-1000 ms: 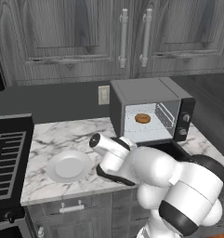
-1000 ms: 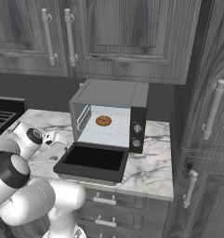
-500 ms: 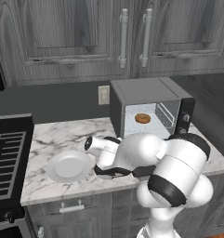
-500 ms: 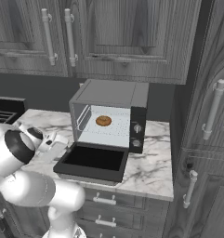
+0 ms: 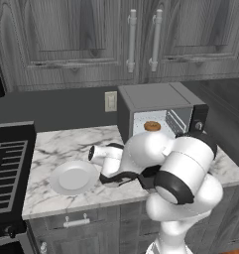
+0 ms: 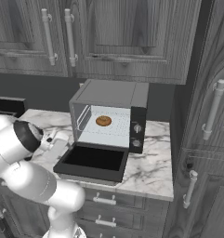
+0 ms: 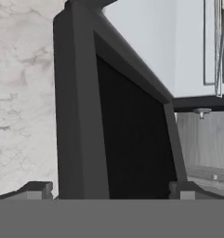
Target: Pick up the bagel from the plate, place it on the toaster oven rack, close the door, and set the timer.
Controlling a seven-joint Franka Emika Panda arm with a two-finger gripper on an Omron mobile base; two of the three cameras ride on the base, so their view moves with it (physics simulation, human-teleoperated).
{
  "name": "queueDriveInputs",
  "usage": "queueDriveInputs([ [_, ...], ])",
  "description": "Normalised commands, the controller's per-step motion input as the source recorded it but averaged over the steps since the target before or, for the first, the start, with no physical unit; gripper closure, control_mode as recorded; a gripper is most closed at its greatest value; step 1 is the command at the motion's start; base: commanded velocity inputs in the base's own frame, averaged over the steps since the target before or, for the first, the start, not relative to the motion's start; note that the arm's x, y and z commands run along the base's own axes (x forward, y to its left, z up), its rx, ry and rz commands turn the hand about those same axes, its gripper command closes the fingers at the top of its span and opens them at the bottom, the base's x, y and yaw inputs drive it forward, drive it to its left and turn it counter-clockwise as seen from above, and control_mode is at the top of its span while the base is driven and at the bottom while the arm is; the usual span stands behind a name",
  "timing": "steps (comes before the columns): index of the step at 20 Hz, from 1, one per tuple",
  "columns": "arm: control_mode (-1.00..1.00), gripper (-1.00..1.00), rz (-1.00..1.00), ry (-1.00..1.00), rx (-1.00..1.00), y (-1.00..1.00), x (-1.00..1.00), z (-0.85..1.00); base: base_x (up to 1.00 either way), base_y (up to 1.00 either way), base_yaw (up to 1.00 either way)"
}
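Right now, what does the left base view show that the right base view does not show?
Left base view: the white plate, with nothing on it, on the marble counter beside the black stove grates, and a wall outlet.

Right base view: the door folded down flat and open, and the oven's two knobs.

Both: the bagel lying on the toaster oven rack inside the oven, the grey cabinets above, and the white arm.

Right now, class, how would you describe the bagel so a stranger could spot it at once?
Find the boxy dark-grey toaster oven on the marble counter, its door dropped open toward you. Inside, on the pale rack, lies the bagel. It is the only small golden-brown ring with a centre hole; the white plate nearby is far bigger.
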Motion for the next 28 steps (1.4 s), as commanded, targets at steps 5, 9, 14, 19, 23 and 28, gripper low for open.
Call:
queueDriveInputs([
  [5,-1.00,-1.00,-0.04,0.01,-0.12,-0.36,0.00,-0.07,0.00,0.00,0.00],
  [9,-1.00,-1.00,-0.03,0.01,-0.11,-0.33,0.00,-0.04,0.00,0.00,0.00],
  [14,-1.00,-1.00,-0.01,-0.02,-0.15,-0.29,0.00,0.03,0.00,0.00,0.00],
  [19,-1.00,-1.00,0.06,-0.12,-0.19,-0.34,0.01,0.20,0.00,0.00,0.00],
  [23,-1.00,-1.00,0.20,-0.12,-0.22,-0.36,0.15,0.23,0.00,0.00,0.00],
  [28,-1.00,-1.00,0.27,-0.08,-0.22,-0.49,0.22,0.38,0.00,0.00,0.00],
])
